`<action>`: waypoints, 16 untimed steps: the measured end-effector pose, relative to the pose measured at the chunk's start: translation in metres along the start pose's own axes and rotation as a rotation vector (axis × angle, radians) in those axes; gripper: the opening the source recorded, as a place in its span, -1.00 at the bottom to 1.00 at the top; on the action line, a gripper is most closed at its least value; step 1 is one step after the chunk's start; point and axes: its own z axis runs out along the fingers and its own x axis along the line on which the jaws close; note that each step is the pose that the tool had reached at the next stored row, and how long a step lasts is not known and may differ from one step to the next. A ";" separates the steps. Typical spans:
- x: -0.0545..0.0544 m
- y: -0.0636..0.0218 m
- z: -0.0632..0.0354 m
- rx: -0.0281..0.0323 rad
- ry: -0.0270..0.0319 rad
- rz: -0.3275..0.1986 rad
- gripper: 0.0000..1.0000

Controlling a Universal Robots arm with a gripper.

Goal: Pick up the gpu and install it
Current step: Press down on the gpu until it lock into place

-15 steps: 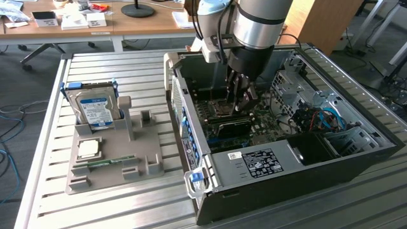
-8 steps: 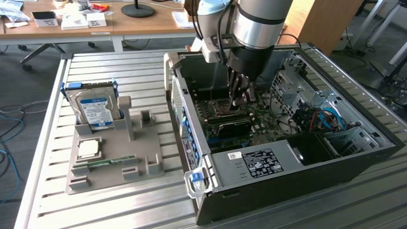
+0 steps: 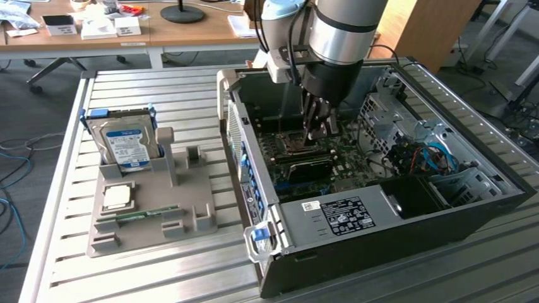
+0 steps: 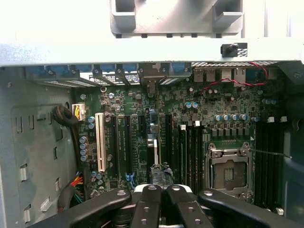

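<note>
The pincer [image 3: 321,129] is lowered into the open computer case [image 3: 471,208], directly above the motherboard [image 3: 316,158]. Its fingers [image 4: 156,202] are drawn together, with nothing between them. In the wrist view the gpu stands on edge between the black expansion slots [image 4: 124,142], beside the white slot [image 4: 99,140] and apart from the empty CPU socket [image 4: 229,172]. Whether the gpu is fully seated in a slot cannot be determined.

The case lies on its side with the side panel off, occupying the part of the worktop [image 3: 151,278] toward the exterior view's right. A labelled power supply [image 3: 341,216] sits at the near end of the case, with blue cables [image 3: 433,158] toward the right side.

A grey parts holder [image 3: 168,221] rests on the worktop near the edge at the exterior view's left, well apart from the pincer. It carries an upright hard drive [image 3: 125,144] with a blue-white label, a processor [image 3: 118,197] lying flat, and a narrow green memory stick [image 3: 148,213] along its near portion.
</note>
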 end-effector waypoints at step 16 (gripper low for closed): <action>-0.002 0.0002 0.0059 0.0001 0.0000 0.000 -0.79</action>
